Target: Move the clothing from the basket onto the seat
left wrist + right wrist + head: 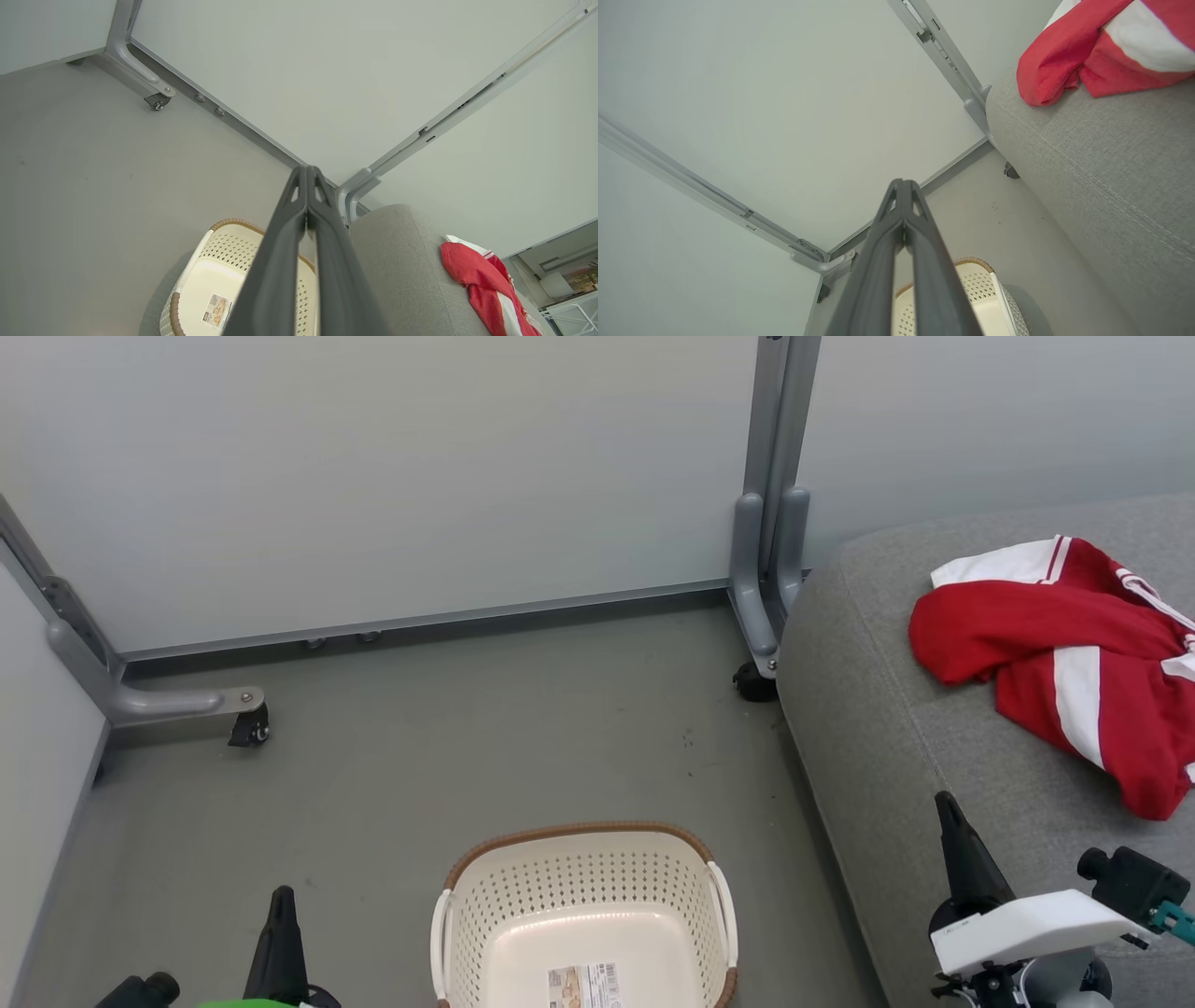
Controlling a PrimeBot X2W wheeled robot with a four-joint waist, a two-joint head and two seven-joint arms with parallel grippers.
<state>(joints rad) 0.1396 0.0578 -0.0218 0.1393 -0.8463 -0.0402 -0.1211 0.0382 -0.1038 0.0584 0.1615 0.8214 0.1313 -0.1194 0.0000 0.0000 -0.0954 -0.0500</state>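
grey upholstery of the seat [896,747] showed at the right of the head view, its rounded corner and stitched seam turned toward the floor. the clothing [1046,635], red with broad white stripes, lay crumpled on top of the seat. it was set back from the cushion's near edge and ran to the right border of that view. whether it was one piece or two could not be told.

the basket [579,887] stood on the grey floor [420,775] to the left of the seat, apart from it, with a strip of floor between. its brown rim curved toward the panels, its white handles sat at either side, and a paper label [583,986] lay on its bare cream bottom.

the left gripper [307,171] hung left of the basket with both fingers pressed together at the tips, holding nothing. the right gripper [903,183] showed against the seat's near part in the head view, apart from the clothing, its fingers likewise closed tip to tip on nothing.

pale partition panels [373,476] bounded the floor at the back and the left. a grey metal post [770,523] stood just beside the seat's far corner, its foot ending in a black castor [752,683] close against the cushion. a second foot [159,702] with a castor projected from the left corner. open floor lay between the basket and the back panel.
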